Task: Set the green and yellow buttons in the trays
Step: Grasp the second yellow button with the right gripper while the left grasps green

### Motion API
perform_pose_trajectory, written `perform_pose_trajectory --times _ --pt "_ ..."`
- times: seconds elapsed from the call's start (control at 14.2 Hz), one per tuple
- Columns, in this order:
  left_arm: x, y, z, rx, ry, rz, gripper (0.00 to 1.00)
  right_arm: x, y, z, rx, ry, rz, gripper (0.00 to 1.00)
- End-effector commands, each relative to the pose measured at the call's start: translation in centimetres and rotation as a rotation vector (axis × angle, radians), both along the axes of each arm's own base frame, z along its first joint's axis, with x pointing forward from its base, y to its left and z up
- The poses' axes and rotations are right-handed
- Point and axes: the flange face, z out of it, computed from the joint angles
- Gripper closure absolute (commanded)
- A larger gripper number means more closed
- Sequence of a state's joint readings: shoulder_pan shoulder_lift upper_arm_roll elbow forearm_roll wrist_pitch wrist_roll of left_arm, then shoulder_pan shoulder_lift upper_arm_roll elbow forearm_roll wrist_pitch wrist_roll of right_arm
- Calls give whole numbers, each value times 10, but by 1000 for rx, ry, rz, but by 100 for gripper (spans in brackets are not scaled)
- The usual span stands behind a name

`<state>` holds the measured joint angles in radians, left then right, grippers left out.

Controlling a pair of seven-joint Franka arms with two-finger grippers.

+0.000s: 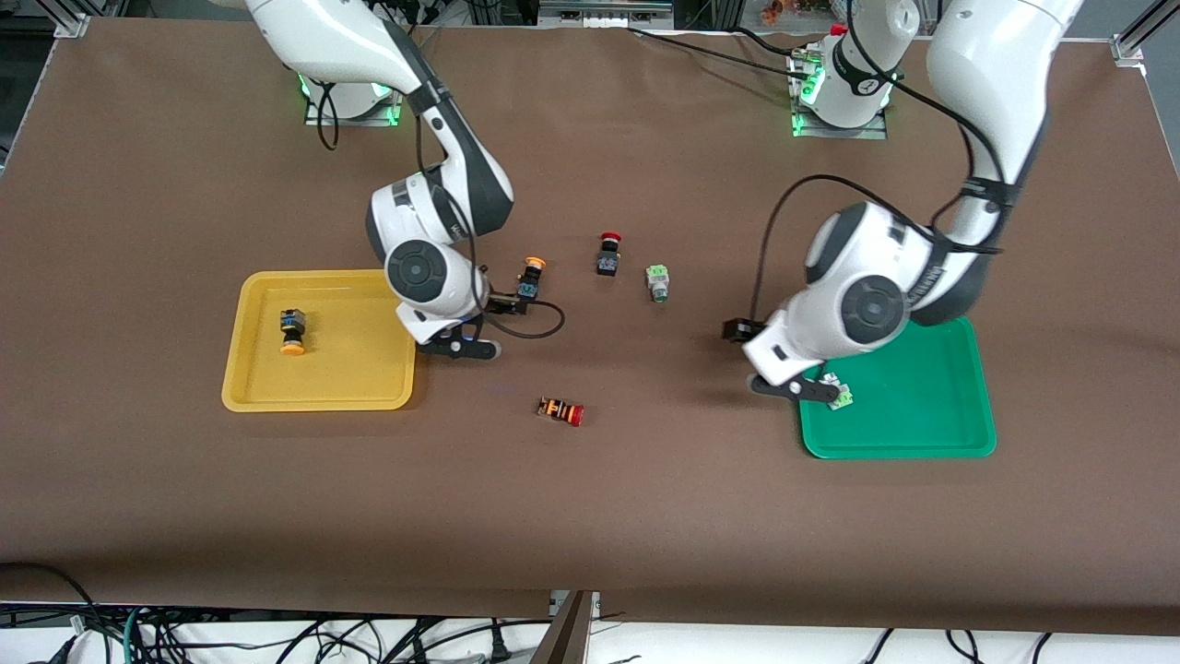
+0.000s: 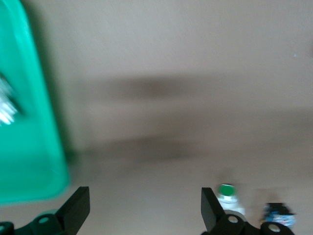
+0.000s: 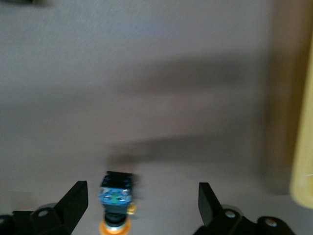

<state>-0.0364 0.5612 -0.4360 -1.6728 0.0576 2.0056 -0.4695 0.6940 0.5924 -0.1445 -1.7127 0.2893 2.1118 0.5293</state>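
The yellow tray holds one orange-yellow capped button. A second one lies on the table and also shows in the right wrist view, in line with the gap between the open fingers. My right gripper is open and empty, between the yellow tray and that button. The green tray holds one pale green button. My left gripper, open and empty, is over the tray's rim beside that button. Another green button lies mid-table.
A red-capped black button stands beside the loose green one. A red-capped button with an orange-striped body lies nearer the front camera, mid-table. The yellow tray's rim shows in the right wrist view, the green tray in the left.
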Motion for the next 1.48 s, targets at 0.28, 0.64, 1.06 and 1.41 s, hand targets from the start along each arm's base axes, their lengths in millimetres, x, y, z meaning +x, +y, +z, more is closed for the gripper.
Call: perform_pose_trajectory --times 0.28,0.64,1.06,1.41 --pt "-101 -100 -60 -6 -22 187 0 -36 50 -46 -46 14 -56 0" --pt "-118 -106 -86 36 -11 141 0 -52 64 -57 -66 27 -41 82" --pt "-138 -123 -120 34 -10 140 5 -30 49 -23 -45 -16 -7 100" --pt "-137 -122 -114 46 -11 136 97 54 -80 22 -46 -1 159 100"
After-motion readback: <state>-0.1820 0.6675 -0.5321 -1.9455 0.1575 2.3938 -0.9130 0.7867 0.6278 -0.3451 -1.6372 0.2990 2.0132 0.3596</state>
